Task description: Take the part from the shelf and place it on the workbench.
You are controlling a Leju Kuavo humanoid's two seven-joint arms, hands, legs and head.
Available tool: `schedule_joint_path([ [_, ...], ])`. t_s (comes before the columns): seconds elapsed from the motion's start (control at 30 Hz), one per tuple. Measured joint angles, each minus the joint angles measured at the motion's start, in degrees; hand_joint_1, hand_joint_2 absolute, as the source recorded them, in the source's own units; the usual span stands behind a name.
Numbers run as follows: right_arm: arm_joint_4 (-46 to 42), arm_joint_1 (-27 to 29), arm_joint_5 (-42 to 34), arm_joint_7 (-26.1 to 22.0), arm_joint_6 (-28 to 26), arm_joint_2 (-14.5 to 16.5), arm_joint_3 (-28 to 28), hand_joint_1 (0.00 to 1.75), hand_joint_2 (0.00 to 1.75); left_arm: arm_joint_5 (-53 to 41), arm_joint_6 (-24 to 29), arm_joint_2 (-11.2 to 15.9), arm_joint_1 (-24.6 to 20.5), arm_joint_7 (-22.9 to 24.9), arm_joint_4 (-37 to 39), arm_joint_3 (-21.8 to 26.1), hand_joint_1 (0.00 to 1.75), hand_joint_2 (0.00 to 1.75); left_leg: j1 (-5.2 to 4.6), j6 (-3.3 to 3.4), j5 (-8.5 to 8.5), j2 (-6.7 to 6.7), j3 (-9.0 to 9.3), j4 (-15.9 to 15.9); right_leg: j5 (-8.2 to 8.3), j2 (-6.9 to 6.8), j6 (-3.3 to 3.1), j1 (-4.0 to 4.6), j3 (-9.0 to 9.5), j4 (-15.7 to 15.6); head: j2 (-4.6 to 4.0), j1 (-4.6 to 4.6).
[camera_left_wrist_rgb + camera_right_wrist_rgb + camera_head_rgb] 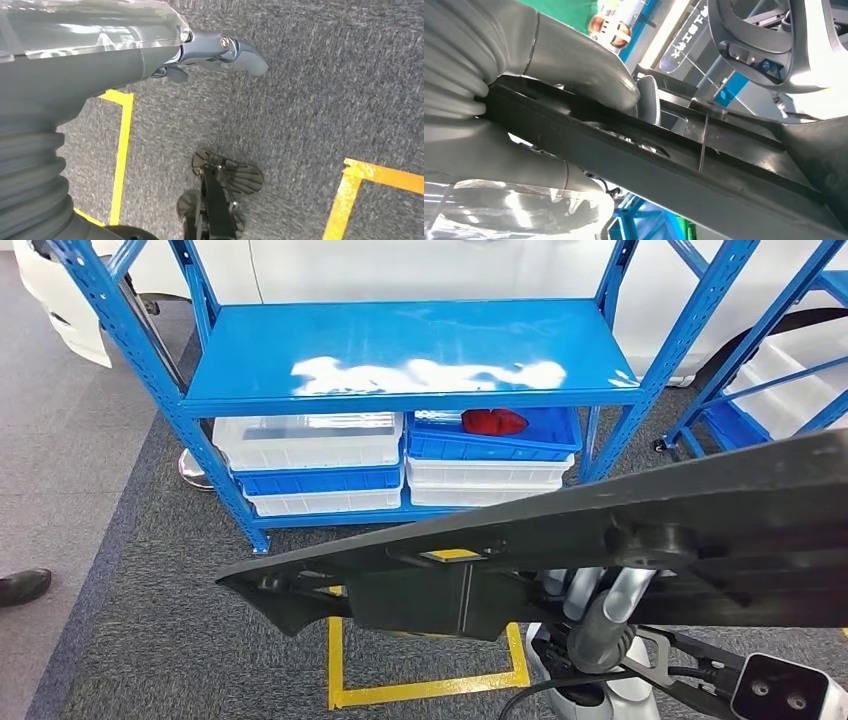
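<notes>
Part [600, 540]: long black moulded panel, held clear of the shelf and lying tilted across the head view, its pointed end low on the left and its broad end high on the right. You have the carry to the workbench still to do; no workbench is visible from here.

Left hand [220, 52]: hangs at the robot's side over grey carpet [325, 75], holding nothing. Fingers extended rather than curled, as far as the wrist view shows. Yellow floor tape [122, 150] lies below it.

Right hand [574, 65]: clamped on the part [649, 155], thumb pressed on one face, other fingers visible at the panel's near side. The grasp appears to sit towards the broad end, so the pointed end overhangs far from the hand and will likely swing wide. Keep the wrist steady and turn slowly.

Edges and room, left to right:
- A person's shoe [22, 586] on the carpet, well beyond the panel's pointed end.
- Blue shelf [410, 350] directly ahead, its near upright [215, 460] close above the pointed tip; back away before you turn.
- Second blue rack [770, 380], just past the broad end.
- Open carpet lies nearest the robot; that is your room.
</notes>
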Motion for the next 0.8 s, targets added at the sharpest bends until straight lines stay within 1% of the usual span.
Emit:
schedule_joint_path([
  [0.03,0.0,0.1,0.0,0.0,0.0,0.0,0.0,1.75,1.75,0.0,0.0,0.0,0.0,0.0,0.0,0.0,0.00,1.75,-0.04,0.05,0.09,0.10,-0.22,0.1,-1.14,0.00,0.16,-0.13,-1.66,3.4,0.00,0.00],
  [0.07,0.0,0.3,-0.2,0.0,0.0,0.0,0.0,1.75,1.75,-0.1,0.0,0.0,0.0,0.0,0.0,0.0,0.00,1.75,-0.07,0.07,0.16,0.25,-0.39,0.1,-1.21,0.00,0.26,-0.22,-2.50,5.2,0.01,0.00],
  [0.1,0.0,0.3,-0.5,0.0,0.1,0.0,-0.1,1.75,1.75,-0.1,0.0,0.0,0.0,0.0,0.0,0.0,0.00,1.75,-0.08,0.05,0.20,0.42,-0.48,0.2,-0.14,-0.04,0.27,-0.28,-2.20,4.6,0.01,0.00],
  [0.13,0.0,0.3,-1.0,0.0,0.5,-0.1,-0.3,1.75,1.75,-0.2,0.0,0.0,0.0,0.0,0.0,0.0,0.00,1.75,-0.08,0.00,0.22,0.58,-0.49,0.3,1.81,-0.19,0.18,-0.29,-0.74,1.7,0.01,0.00],
  [0.17,-0.1,0.3,-1.8,0.0,1.1,-0.1,-0.8,1.75,1.75,-0.3,0.1,0.0,0.0,0.0,0.0,0.0,0.00,1.75,-0.10,-0.07,0.24,0.78,-0.44,0.4,3.99,-0.68,-0.06,-0.24,1.39,-2.6,0.01,0.00],
  [0.2,-0.1,0.2,-2.6,0.0,2.1,-0.1,-1.5,1.75,1.75,-0.4,0.3,0.0,0.0,0.0,0.0,0.0,0.00,1.75,-0.24,-0.26,0.24,0.96,-0.43,0.5,5.53,-1.44,-0.36,-0.02,3.29,-6.7,0.01,0.00],
  [0.23,-0.1,0.2,-3.3,0.0,3.2,-0.2,-2.5,1.75,1.75,-0.4,0.5,0.0,0.0,0.0,0.0,0.0,0.00,1.75,-0.36,-0.52,0.27,1.18,-0.46,0.5,6.50,-2.04,-0.72,0.20,4.57,-9.6,0.00,0.00],
  [0.27,-0.1,0.2,-3.7,0.0,4.3,-0.2,-3.6,1.75,1.75,-0.5,0.9,0.0,0.0,-0.1,0.0,0.0,0.00,1.75,-0.47,-0.82,0.32,1.48,-0.53,0.6,6.83,-2.40,-1.04,0.42,5.06,-11.1,0.00,0.00],
  [0.3,-0.1,0.3,-3.8,0.0,5.4,-0.2,-4.8,1.75,1.75,-0.5,1.3,0.0,0.0,-0.3,0.0,0.0,0.00,1.75,-0.55,-1.15,0.39,1.81,-0.58,0.6,6.80,-2.31,-1.31,0.61,4.93,-11.5,0.00,0.00],
  [0.33,-0.1,0.4,-3.7,0.0,6.3,-0.2,-6.2,1.75,1.75,-0.6,1.9,0.0,0.0,-0.7,0.0,0.0,0.00,1.75,-0.58,-1.46,0.46,2.23,-0.57,0.5,7.04,-1.82,-1.62,0.54,4.76,-11.6,0.00,0.00],
  [0.37,-0.1,0.5,-3.5,0.0,7.0,-0.2,-7.5,1.75,1.75,-0.6,2.6,0.0,-0.1,-1.1,0.0,0.0,0.00,1.75,-0.54,-1.73,0.25,2.30,-0.62,0.6,7.32,-1.43,-1.91,0.41,4.72,-11.8,0.01,0.00],
  [0.4,-0.1,0.6,-3.3,0.0,7.6,-0.1,-8.8,1.75,1.75,-0.7,3.1,0.0,-0.1,-1.6,0.0,0.0,0.00,1.75,-0.51,-1.98,-0.56,2.01,-0.96,1.5,7.63,-1.07,-2.25,0.23,4.70,-12.0,0.01,0.00],
  [0.43,-0.1,0.7,-3.0,0.0,7.9,-0.1,-9.9,1.75,1.75,-0.8,3.5,0.0,-0.2,-2.0,0.0,0.0,0.00,1.75,-0.46,-2.18,-2.06,1.49,-1.79,3.6,7.93,-0.73,-2.57,0.05,4.66,-12.3,0.01,0.00],
  [0.47,-0.1,0.8,-2.6,0.0,8.1,-0.1,-10.8,1.75,1.75,-0.9,3.6,0.0,-0.1,-2.3,0.0,0.0,0.00,1.75,-0.35,-2.34,-4.10,0.78,-3.12,6.8,8.13,-0.40,-2.79,-0.03,4.56,-12.4,0.01,0.00],
  [0.5,-0.1,1.0,-2.1,0.0,8.2,0.0,-11.6,1.75,1.75,-1.0,3.5,0.0,-0.1,-2.6,0.0,0.0,0.00,1.75,-0.33,-2.46,-6.24,0.30,-4.75,10.8,8.25,-0.01,-2.93,-0.03,4.36,-12.3,0.01,0.00],
  [0.53,-0.2,1.2,-1.5,0.0,8.2,0.0,-12.3,1.75,1.75,-1.1,3.4,0.0,-0.1,-2.9,0.0,0.0,0.00,1.75,-0.30,-2.56,-7.80,0.06,-6.26,14.5,8.33,0.44,-2.97,0.00,4.15,-12.2,0.01,0.00],
  [0.57,-0.2,1.4,-0.8,0.0,8.3,0.0,-13.0,1.75,1.75,-1.2,3.3,0.0,0.0,-3.2,0.0,0.0,0.00,1.75,-0.29,-2.62,-8.32,-0.06,-7.08,16.6,8.38,0.92,-2.95,0.01,3.96,-12.0,0.01,0.00],
  [0.6,-0.4,1.6,-0.3,0.0,8.3,0.0,-13.8,1.75,1.75,-1.4,3.1,0.0,0.0,-3.4,0.0,0.0,0.00,1.75,-0.29,-2.61,-7.73,-0.11,-6.90,16.6,8.40,1.45,-2.89,0.01,3.82,-11.9,0.01,0.00],
  [0.63,-0.6,1.8,0.0,0.0,8.4,0.0,-14.7,1.75,1.75,-1.6,3.0,0.0,0.0,-3.7,0.0,-0.1,0.00,1.75,-0.26,-2.54,-6.13,-0.23,-5.61,14.3,8.38,2.00,-2.80,-0.01,3.73,-11.6,0.01,0.00],
  [0.67,-0.9,1.8,0.1,0.0,8.5,0.0,-15.5,1.75,1.75,-1.8,2.9,0.0,-0.1,-3.8,0.0,-0.1,0.00,1.75,-0.20,-2.40,-4.06,-0.76,-3.57,10.3,8.32,2.52,-2.68,-0.03,3.68,-11.4,0.01,0.00],
  [0.7,-1.3,1.9,0.3,0.0,8.5,0.0,-16.3,1.75,1.75,-2.1,2.9,0.0,-0.1,-4.0,0.0,-0.1,0.00,1.75,-0.14,-2.22,-2.65,-1.88,-1.57,6.5,8.25,3.02,-2.46,0.02,3.56,-11.2,0.01,0.00],
  [0.73,-1.6,1.8,0.6,0.0,8.4,0.0,-16.9,1.75,1.75,-2.3,2.9,0.0,-0.1,-4.1,0.0,-0.2,0.00,1.75,-0.08,-2.06,-1.76,-2.91,-0.11,3.4,8.24,3.52,-2.18,0.03,3.34,-10.9,0.01,0.00],
  [0.77,-1.8,1.9,1.0,0.0,8.1,0.0,-17.5,1.75,1.75,-2.5,2.9,0.0,-0.1,-4.1,0.0,-0.2,0.00,1.75,-0.09,-1.90,-1.54,-3.74,0.61,1.8,8.31,4.00,-1.83,0.00,3.03,-10.7,0.01,0.00],
  [0.8,-2.0,1.9,1.4,0.0,7.8,0.0,-18.0,1.75,1.75,-2.7,2.9,0.0,-0.2,-4.1,0.0,-0.2,0.00,1.75,-0.16,-1.71,-1.76,-4.06,0.72,1.4,8.47,4.51,-1.43,-0.06,2.71,-10.6,0.01,0.00],
])
